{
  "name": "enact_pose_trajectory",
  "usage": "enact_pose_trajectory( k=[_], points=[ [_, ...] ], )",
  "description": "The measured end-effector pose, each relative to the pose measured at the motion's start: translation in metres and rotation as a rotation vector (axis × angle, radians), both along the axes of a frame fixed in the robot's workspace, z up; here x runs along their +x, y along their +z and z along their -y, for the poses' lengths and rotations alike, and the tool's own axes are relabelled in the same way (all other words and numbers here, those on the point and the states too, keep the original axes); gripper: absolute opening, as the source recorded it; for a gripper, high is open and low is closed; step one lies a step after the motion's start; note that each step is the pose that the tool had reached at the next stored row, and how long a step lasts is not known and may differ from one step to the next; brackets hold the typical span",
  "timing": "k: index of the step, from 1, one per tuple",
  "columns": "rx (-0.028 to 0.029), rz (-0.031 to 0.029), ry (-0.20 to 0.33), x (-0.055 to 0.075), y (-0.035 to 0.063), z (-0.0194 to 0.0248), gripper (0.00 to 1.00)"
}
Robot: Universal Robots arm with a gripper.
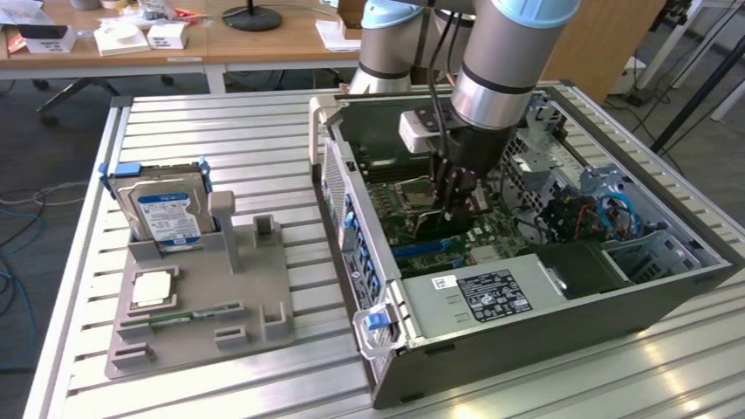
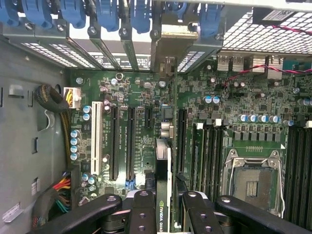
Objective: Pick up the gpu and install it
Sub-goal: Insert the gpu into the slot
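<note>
Hand (image 2: 165, 197) clamped partway closed on the gpu (image 2: 163, 158), edge-on over the motherboard (image 2: 195, 97).

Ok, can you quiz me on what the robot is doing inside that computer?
1. True or false: the hand grips the gpu edge-on over the motherboard.
2. What stands upright in the gray holder? A) hard drive B) fan C) keyboard
3. Fill in: the clips on the computer case are coloured ____.
Key: 1 true; 2 A; 3 blue.
</note>
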State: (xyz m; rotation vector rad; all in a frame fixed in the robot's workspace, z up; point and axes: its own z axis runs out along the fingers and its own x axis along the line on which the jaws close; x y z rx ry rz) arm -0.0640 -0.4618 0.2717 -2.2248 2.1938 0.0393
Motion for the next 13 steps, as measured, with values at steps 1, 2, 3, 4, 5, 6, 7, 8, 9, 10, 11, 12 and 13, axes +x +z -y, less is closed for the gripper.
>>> enact_pose_trajectory(
  k=[1,2,3,4,5,6,7,8,9,10,11,12,13],
  points=[
    [0.0,0.0,0.0,-0.0002,0.0,-0.0001,0.26],
    [0.0,0.0001,0.0,-0.0004,-0.0001,-0.0002,0.26],
    [0.0,0.0,0.0,-0.0006,-0.0001,-0.0003,0.26],
    [0.0,0.0,0.0,-0.0007,-0.0001,-0.0004,0.26],
    [0.0,0.0,0.0,-0.0009,0.0,-0.0005,0.26],
    [0.0,0.0,0.0,-0.0012,-0.0001,-0.0006,0.26],
    [0.0001,0.0,0.0,-0.0013,-0.0001,-0.0006,0.26],
    [0.0,0.0,0.0,-0.0014,-0.0001,-0.0006,0.26],
    [0.0,0.0,0.0,-0.0016,-0.0001,-0.0006,0.26],
    [0.0,0.0,0.0,-0.0016,-0.0001,-0.0006,0.26],
    [0.0,0.0,0.0,-0.0017,-0.0001,-0.0007,0.26],
    [0.0,0.0,0.0,-0.0021,-0.0001,-0.0007,0.26],
    [-0.0001,-0.0001,0.0,-0.0024,-0.0001,-0.0007,0.26]
  ],
)
